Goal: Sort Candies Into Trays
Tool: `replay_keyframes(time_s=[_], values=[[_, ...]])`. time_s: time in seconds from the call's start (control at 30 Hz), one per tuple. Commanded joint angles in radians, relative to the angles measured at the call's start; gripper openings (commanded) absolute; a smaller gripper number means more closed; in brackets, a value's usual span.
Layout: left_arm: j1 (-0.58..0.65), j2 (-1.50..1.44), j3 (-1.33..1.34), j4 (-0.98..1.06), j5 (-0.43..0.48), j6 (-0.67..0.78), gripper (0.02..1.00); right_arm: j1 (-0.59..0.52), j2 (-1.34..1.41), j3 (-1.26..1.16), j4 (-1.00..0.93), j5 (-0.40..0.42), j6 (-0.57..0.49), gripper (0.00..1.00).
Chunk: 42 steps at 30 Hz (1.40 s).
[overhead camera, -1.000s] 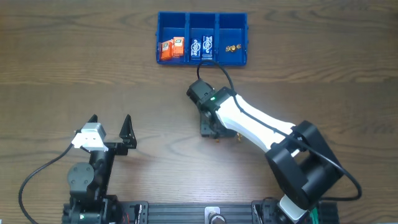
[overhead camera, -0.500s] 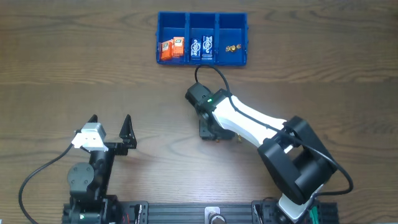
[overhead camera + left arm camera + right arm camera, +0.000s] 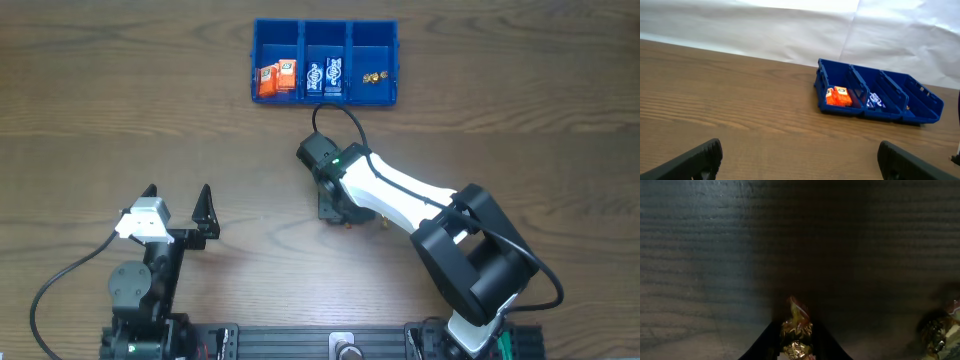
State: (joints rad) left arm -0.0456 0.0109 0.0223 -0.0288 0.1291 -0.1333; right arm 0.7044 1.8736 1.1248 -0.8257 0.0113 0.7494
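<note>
A blue three-compartment tray (image 3: 325,28) stands at the far middle of the table. Its left bin holds orange candy packs (image 3: 275,77), the middle bin blue packs (image 3: 325,75), the right bin gold wrapped candies (image 3: 373,76). My right gripper (image 3: 796,347) is down at the tabletop, shut on a gold-wrapped candy (image 3: 796,330); from above the right gripper (image 3: 335,208) lies mid-table, below the tray. Another gold candy (image 3: 937,332) rests close beside it on the wood. My left gripper (image 3: 178,200) stays open near the left front, holding nothing. The tray (image 3: 875,85) also shows in the left wrist view.
Wood tabletop all around, with wide free room left of and right of the tray. A black cable (image 3: 335,115) loops from the right arm toward the tray's near edge. White backdrop (image 3: 790,25) behind the table.
The right arm has shifted slightly to the left and its base link has turned a little; the gripper stays low at the table. The left arm has not moved.
</note>
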Motion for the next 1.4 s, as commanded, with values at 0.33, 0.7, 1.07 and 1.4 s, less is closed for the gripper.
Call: replay_keyframes(time_s=[0.33,0.7,1.07,1.4], values=[[0.006,-0.006,-0.018,-0.036,0.018,0.006,0.996,-0.220,-0.152,0.369,-0.027,0.183,-0.230,0.148],[0.006,-0.006,-0.018,-0.036,0.018,0.006,0.998,-0.373,0.100,0.558,0.241,0.183,-0.345,0.176],[0.006,-0.006,-0.018,-0.036,0.018,0.006,0.998,-0.371,0.201,0.558,0.327,0.224,-0.363,0.831],[0.006,-0.006,-0.018,-0.036,0.018,0.006,0.998,-0.294,-0.098,0.364,0.278,0.261,-0.365,0.998]])
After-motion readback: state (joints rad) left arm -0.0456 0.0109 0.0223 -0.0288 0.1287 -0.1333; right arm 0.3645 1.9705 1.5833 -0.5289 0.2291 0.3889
